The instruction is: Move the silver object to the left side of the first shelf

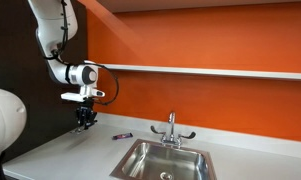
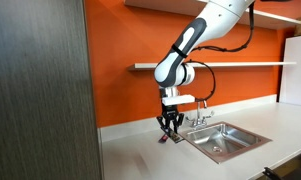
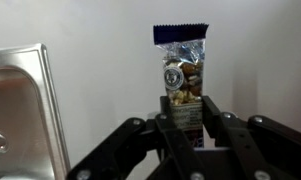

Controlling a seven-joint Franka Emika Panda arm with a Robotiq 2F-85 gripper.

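In an exterior view the claw (image 1: 85, 122) hangs well above the white counter (image 1: 55, 155). A small purple stick (image 1: 121, 134) lies near it, and the sink (image 1: 128, 165) is further along. The long shelf (image 1: 210, 70) runs across the orange wall, high above the claw. What the claw holds is too small to make out here. In an exterior view the claw (image 2: 170, 127) is raised, well clear of the counter and just beside the sink (image 2: 202, 150), with the shelf (image 2: 240, 65) up above it. In the wrist view the silver bar (image 3: 180, 65) shows well. It is a shiny wrapped bar with a dark top edge, and its lower end sits between the two fingers (image 3: 168, 122), which look squeezed tight on it. So the claw is gripping the bar, and I think the picking-up step is the one in hand. Next the arm has to lift the bar higher and carry it to the left end of the shelf. Then it must set the bar down flat there without bumping the shelf edge.
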